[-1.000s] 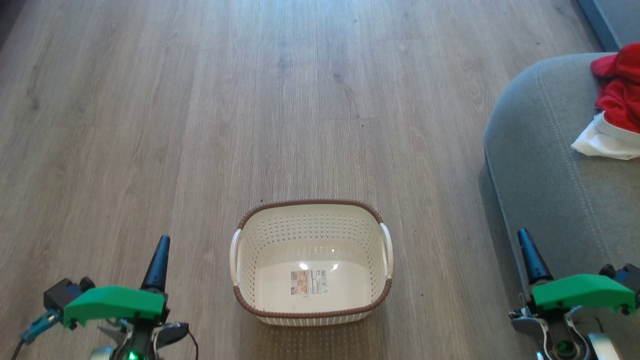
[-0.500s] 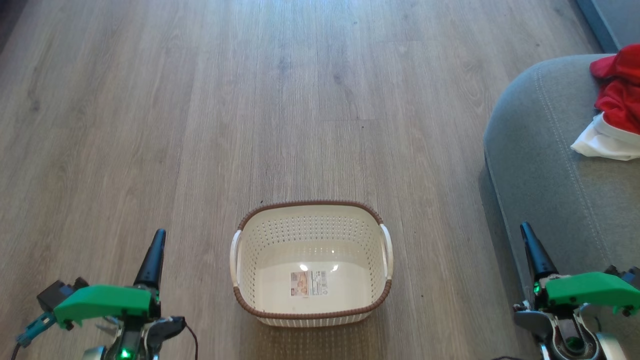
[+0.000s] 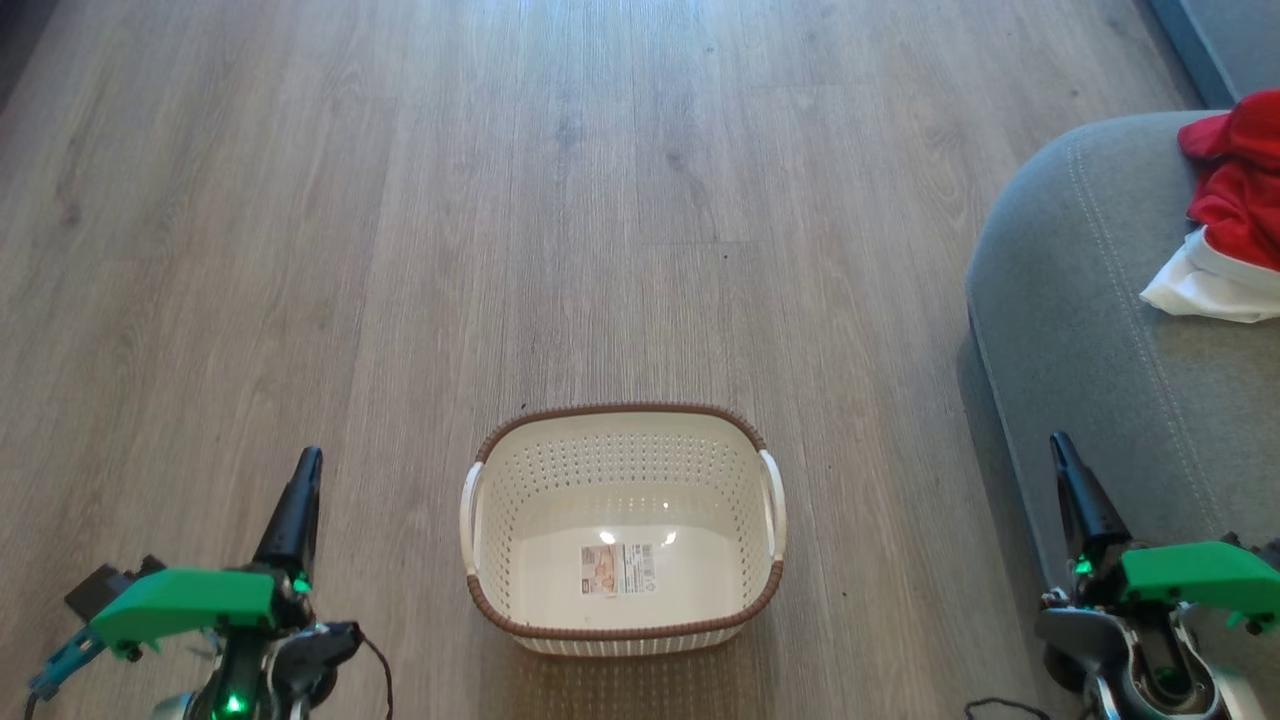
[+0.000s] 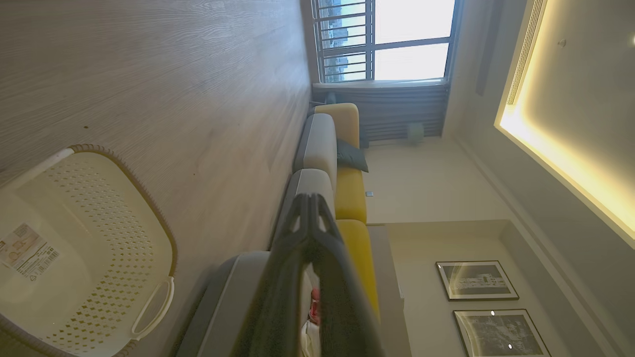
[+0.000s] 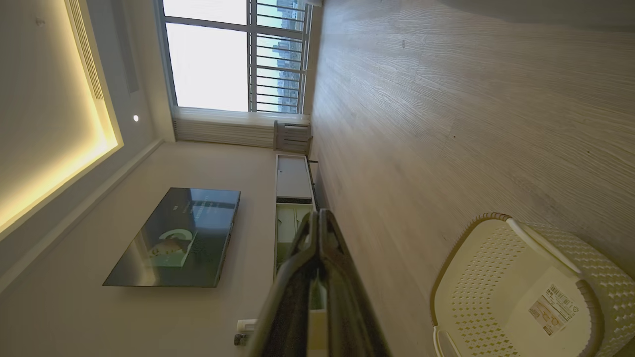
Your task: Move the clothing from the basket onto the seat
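The cream basket (image 3: pixel 622 455) with its brown rim stands on the wood floor at the lower middle of the head view, holding nothing but a sticker on its floor. The red and white clothing (image 3: pixel 1228 215) lies on the grey seat (image 3: pixel 1090 300) at the right edge. My left gripper (image 3: pixel 305 462) is low at the left of the basket, shut and holding nothing. My right gripper (image 3: pixel 1058 445) is low at the right, over the seat's front edge, also shut and holding nothing. In the wrist views the basket (image 4: pixel 74 248) (image 5: pixel 521 292) sits beside each pair of shut fingers (image 4: pixel 310 208) (image 5: pixel 317 218).
The wood floor (image 3: pixel 500 200) stretches far ahead of the basket. The left wrist view shows a grey and yellow sofa (image 4: pixel 342 163), a window and framed pictures. The right wrist view shows a wall screen (image 5: pixel 178 238) and a low cabinet.
Both arms have drifted outward and higher in the head view, the left one leftward and the right one rightward. The basket and clothing have not moved.
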